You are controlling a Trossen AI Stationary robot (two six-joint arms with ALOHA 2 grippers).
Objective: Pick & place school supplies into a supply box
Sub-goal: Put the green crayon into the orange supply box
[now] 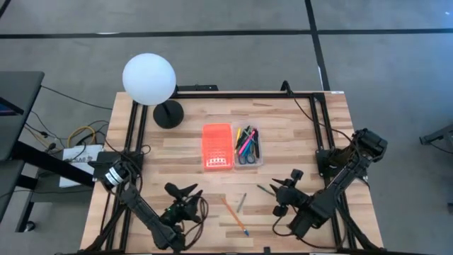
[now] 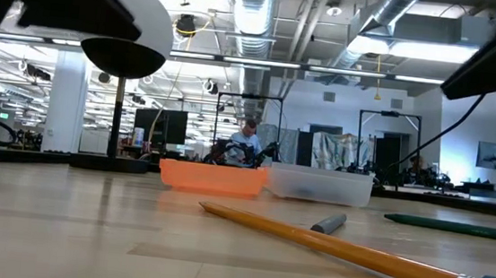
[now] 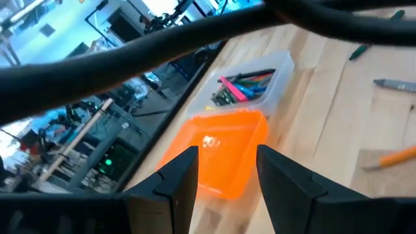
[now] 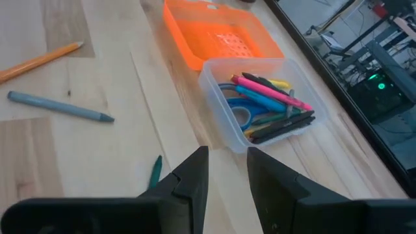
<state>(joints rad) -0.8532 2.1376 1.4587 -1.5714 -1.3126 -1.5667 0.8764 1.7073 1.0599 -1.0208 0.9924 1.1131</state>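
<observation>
The supply box stands open at mid-table, resting on its base: a clear tray (image 1: 247,146) holding several pens and blue-handled scissors (image 4: 270,107), with its orange lid (image 1: 216,146) lying beside it. An orange pencil (image 1: 233,216), a grey pen (image 1: 241,202) and a green pen (image 1: 265,190) lie flat on the wood nearer the front edge. My left gripper (image 1: 184,193) hovers open at the front left, pointing toward the lid (image 3: 224,156). My right gripper (image 1: 283,189) hovers open at the front right, near the green pen (image 4: 155,172), aimed at the tray (image 4: 214,81).
A white globe lamp (image 1: 148,79) on a black base (image 1: 168,113) stands at the far left of the table. A black frame (image 1: 134,134) runs along the table's left, far and right edges. Bare wood lies between the loose pens and the box.
</observation>
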